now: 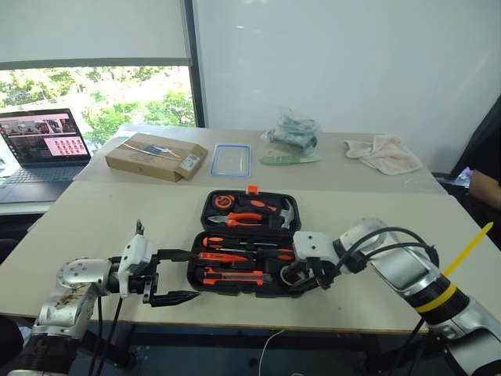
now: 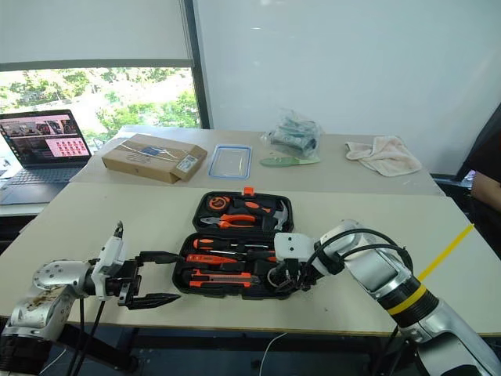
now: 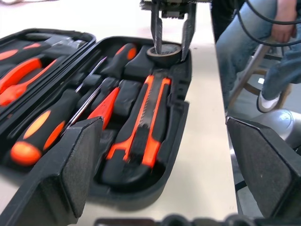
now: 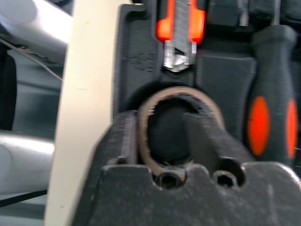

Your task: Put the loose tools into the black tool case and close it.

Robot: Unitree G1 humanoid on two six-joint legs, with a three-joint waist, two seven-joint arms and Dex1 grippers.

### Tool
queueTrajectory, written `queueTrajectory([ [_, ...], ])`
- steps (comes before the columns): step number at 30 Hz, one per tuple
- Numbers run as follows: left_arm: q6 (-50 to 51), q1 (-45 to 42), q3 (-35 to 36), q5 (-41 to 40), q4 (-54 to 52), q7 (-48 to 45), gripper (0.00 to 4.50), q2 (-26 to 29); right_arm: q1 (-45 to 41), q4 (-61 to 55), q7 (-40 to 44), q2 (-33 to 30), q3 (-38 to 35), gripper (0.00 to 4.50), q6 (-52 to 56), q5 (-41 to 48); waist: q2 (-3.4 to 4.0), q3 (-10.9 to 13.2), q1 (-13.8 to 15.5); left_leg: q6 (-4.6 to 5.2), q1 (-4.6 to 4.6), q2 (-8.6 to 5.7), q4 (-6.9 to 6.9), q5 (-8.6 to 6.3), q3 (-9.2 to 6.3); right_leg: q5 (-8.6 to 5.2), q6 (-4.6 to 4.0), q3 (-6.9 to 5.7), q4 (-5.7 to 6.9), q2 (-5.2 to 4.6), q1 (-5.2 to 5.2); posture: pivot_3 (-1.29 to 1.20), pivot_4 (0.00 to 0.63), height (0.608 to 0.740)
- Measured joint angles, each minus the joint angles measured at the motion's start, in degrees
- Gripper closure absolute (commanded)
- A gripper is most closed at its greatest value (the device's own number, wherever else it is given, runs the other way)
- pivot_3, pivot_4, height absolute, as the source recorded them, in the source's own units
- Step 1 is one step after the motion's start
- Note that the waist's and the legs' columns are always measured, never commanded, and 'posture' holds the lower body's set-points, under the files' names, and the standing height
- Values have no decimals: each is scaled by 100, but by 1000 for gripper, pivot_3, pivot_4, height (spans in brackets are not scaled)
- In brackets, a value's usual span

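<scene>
Lift right gripper (image 3: 171,35), fingers parted astride the tape roll (image 3: 165,51) seated in the case (image 1: 244,262) corner recess, straight up without dragging it; left gripper (image 1: 168,276) gaping wide, empty, beside the case.

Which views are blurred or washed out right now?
Left eye view: window overexposed, tool case sharp. Left wrist view: near foam pads soft, tape roll fairly crisp. Right wrist view: tape roll and the pincer's own fingers blurred, too close.
</scene>
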Motion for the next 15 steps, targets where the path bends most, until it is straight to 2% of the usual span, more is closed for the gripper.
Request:
queueTrajectory([
  [3, 39, -4, 223, -16, 130, 175, 0, 50, 164, -75, 331, -126, -508, 215, 41, 594, 0, 0, 4, -1, -4, 1, -2, 0, 0, 0, 1, -4, -4, 3, 2, 0, 150, 740],
  [4, 48, -5, 297, -19, 168, 246, 0, 64, 247, -72, 417, -161, -650, 103, 28, 770, 0, 0, 1, 0, -5, 0, -4, 0, 1, 0, 1, -4, -4, 3, 2, 0, 150, 740],
  [11, 140, 6, 768, -50, 362, 775, 0, 97, 855, 200, 601, -417, -1597, 103, -298, 1365, -1, 1, 0, 3, -5, 1, -4, -2, 3, 1, 4, -4, -10, -1, 4, 0, 150, 740],
  [14, 324, -136, 810, 143, 649, 1335, 685, 92, 888, 682, 97, -85, -1908, 745, -725, 1286, -4, 1, -11, 3, 11, -3, -3, -2, 5, 1, 3, -1, -7, 3, 12, 0, 150, 740],
  [15, 366, -259, 784, 282, 791, 1559, 1016, 84, 888, 860, -118, 49, -1947, 1108, -876, 1205, -5, 2, -12, 5, 10, -3, -5, -3, 5, 3, -1, -1, -6, 6, 11, 0, 150, 740],
])
